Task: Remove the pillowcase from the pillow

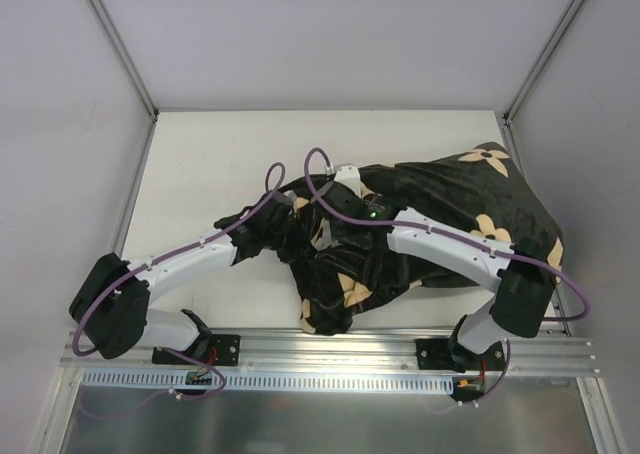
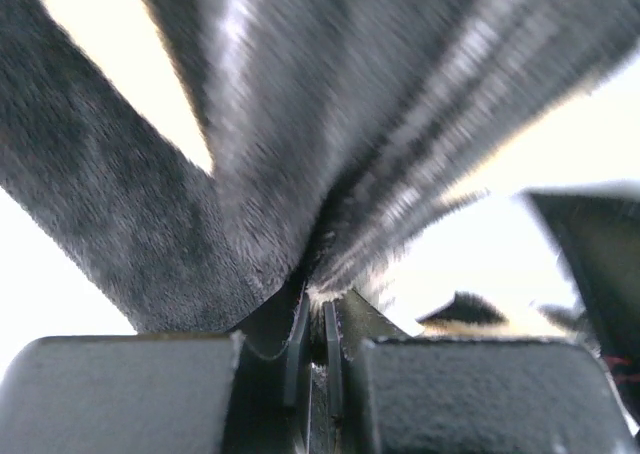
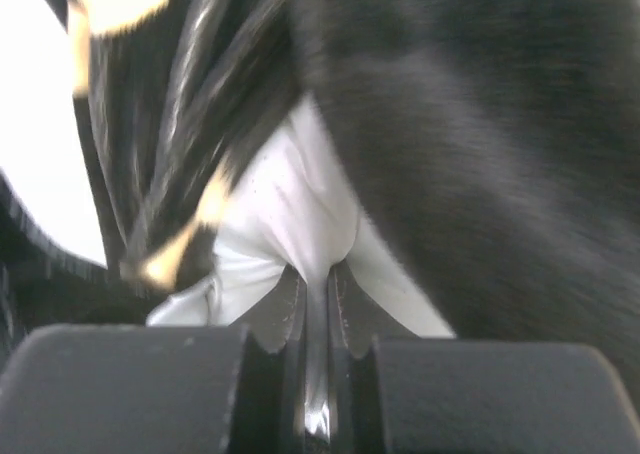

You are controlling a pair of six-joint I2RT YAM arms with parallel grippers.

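The black velvety pillowcase (image 1: pixel 450 199) with tan flower motifs lies bunched from the table's middle to its right side. My left gripper (image 1: pixel 300 224) is at the cover's left end; in the left wrist view the left gripper (image 2: pixel 315 296) is shut on a fold of the pillowcase (image 2: pixel 300 124), which fans upward from the jaws. In the right wrist view my right gripper (image 3: pixel 317 274) is shut on a pinch of the white pillow (image 3: pixel 290 204), with the pillowcase (image 3: pixel 480 124) draped around it. From above, the pillow is mostly hidden under the cover and the arms, and the right gripper (image 1: pixel 335 202) is buried in the folds.
The pale table (image 1: pixel 220 164) is enclosed by grey walls on the left, back and right. An aluminium rail (image 1: pixel 320 349) with both arm bases runs along the near edge. The two wrists sit close together near the table's middle.
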